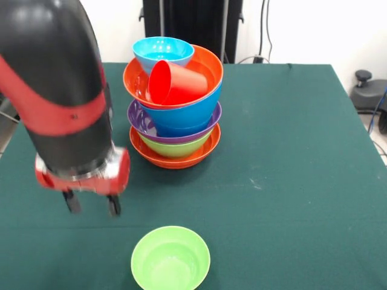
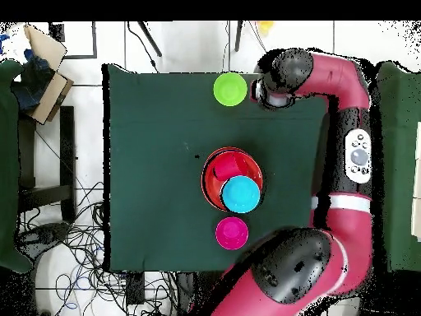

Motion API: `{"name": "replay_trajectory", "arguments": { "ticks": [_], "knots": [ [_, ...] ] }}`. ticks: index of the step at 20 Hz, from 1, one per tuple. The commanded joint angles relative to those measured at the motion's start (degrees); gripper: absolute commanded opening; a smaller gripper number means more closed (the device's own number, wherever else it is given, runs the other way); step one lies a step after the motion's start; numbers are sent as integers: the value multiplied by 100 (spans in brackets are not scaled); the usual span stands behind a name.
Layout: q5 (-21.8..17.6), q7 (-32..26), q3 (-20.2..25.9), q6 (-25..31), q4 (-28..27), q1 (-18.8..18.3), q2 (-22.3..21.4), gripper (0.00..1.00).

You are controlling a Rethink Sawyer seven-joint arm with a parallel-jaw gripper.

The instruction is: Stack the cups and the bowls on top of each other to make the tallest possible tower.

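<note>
My front camera sits low and close across the table (image 1: 290, 151), facing the arm; my overhead looks straight down from farther off (turned half round). Both share the tower (image 1: 174, 103).

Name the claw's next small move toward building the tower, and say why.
Probably shift the claw sideways over the loose green bowl and lower onto its rim. Its fingers look open and empty, hanging beside that bowl, which sits alone on the table apart from the tower.
</note>
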Motion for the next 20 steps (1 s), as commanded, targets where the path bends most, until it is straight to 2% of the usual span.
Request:
{"name": "replay_trajectory", "arguments": {
  "ticks": [1,4,9,11,14,20],
  "knots": [
    [-1743,-2600,1654,1110,-2518,501,897,100],
    [-2789,-2710,2715,1294,-2787,497,969,100],
    [-4772,-2921,4670,1461,-2975,334,1087,100],
    [-5290,-2981,5173,1449,-2991,277,1141,100],
    [-5707,-2905,5576,1456,-2967,222,1181,100],
    [-5953,-2496,5919,1472,-2875,224,1267,100]
  ]
}}
